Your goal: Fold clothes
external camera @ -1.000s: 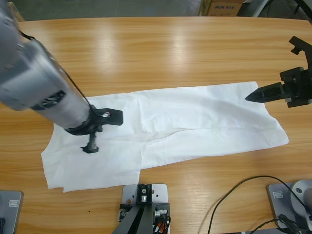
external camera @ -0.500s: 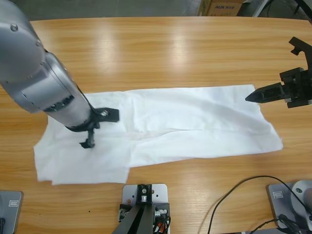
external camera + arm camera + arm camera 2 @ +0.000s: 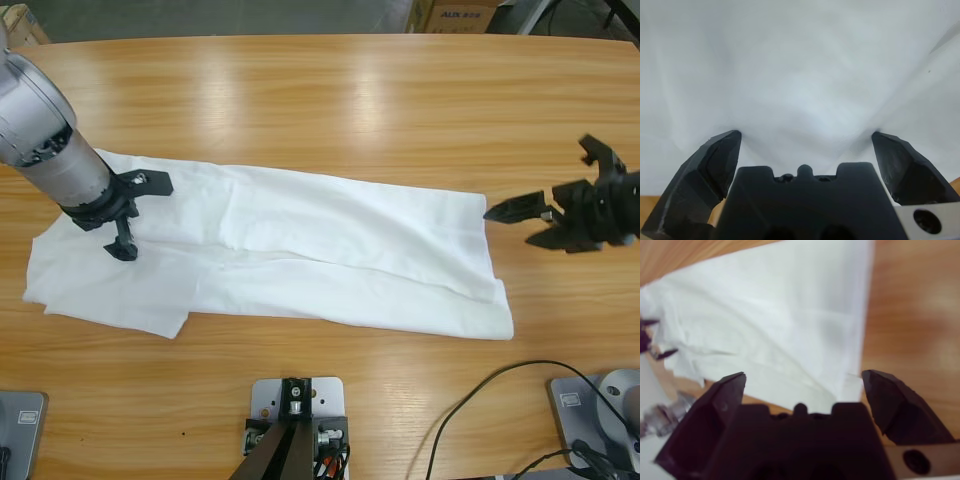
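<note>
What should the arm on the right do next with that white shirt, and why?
Probably ease the right gripper in over the T-shirt edge and down, then close. Its jaws are open and sit just off the cloth's near end over bare table, holding nothing, while the left gripper, also open, is over the far end.

White T-shirt (image 3: 805, 70) fabric fills nearly the whole view, softly creased. The left end effector (image 3: 805, 142) has its black jaws spread wide against the cloth. Slivers of wooden desk (image 3: 650, 202) peek at 8 o'clock.
</note>
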`<action>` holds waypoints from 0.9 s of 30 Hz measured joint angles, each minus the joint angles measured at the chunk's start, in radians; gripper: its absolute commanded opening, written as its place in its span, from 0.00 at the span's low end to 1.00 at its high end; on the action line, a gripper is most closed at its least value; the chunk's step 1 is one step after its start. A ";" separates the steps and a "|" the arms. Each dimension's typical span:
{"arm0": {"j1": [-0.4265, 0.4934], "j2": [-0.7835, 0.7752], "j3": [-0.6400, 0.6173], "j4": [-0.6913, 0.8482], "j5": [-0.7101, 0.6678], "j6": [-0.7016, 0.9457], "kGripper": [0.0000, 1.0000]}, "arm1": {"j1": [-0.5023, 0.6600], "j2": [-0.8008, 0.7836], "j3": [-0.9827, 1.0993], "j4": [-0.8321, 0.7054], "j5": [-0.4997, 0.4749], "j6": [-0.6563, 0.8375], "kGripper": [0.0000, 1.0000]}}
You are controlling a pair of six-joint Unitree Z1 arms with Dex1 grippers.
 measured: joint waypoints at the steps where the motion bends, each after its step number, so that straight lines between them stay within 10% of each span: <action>1: 0.009 0.000 0.000 0.000 -0.002 0.000 1.00 | 0.000 -0.027 0.022 -0.008 -0.028 0.054 0.94; 19: 0.128 -0.019 0.001 -0.007 -0.082 -0.019 1.00 | 0.536 -0.123 0.161 -0.151 -0.411 1.006 0.88; 27: 0.130 -0.037 0.012 -0.007 -0.087 -0.019 1.00 | 0.598 0.002 0.244 -0.292 -0.495 1.118 0.87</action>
